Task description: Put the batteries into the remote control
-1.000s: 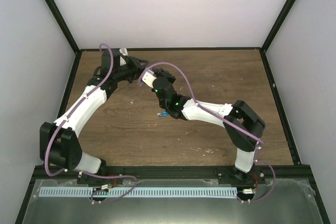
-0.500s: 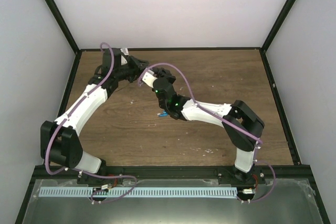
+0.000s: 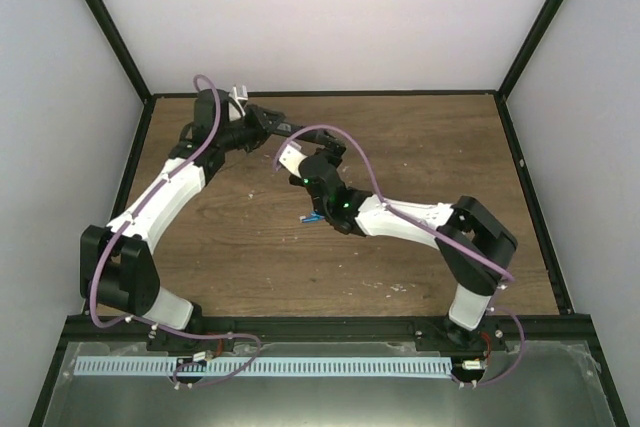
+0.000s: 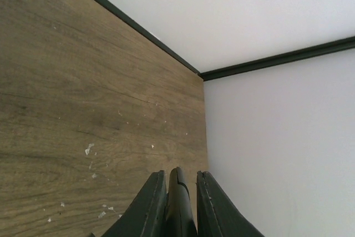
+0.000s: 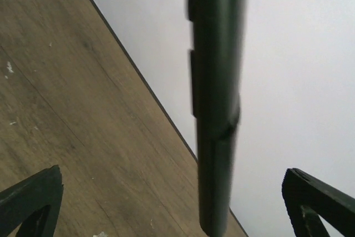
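The remote control [image 4: 178,201], a slim black bar, sits edge-on between the fingers of my left gripper [image 4: 181,175], which is shut on it above the back left of the table. In the right wrist view the same remote control [image 5: 216,81] runs up the middle of the frame. My right gripper [image 5: 172,176] stands wide open around it, both fingers well clear of the bar. From above, the left gripper [image 3: 262,127] and right gripper [image 3: 300,144] meet nose to nose. The blue batteries [image 3: 313,217] lie on the wood, partly hidden under the right forearm.
The wooden table [image 3: 420,147] is boxed in by white walls with black frame bars [image 3: 330,93] at the back and sides. The right arm's forearm [image 3: 400,217] stretches low across the middle. Pale flecks [image 4: 89,149] dot the wood.
My right gripper has sprung wide open, letting go of the remote, and its arm has shifted slightly right. The left gripper has stayed clamped on the remote.
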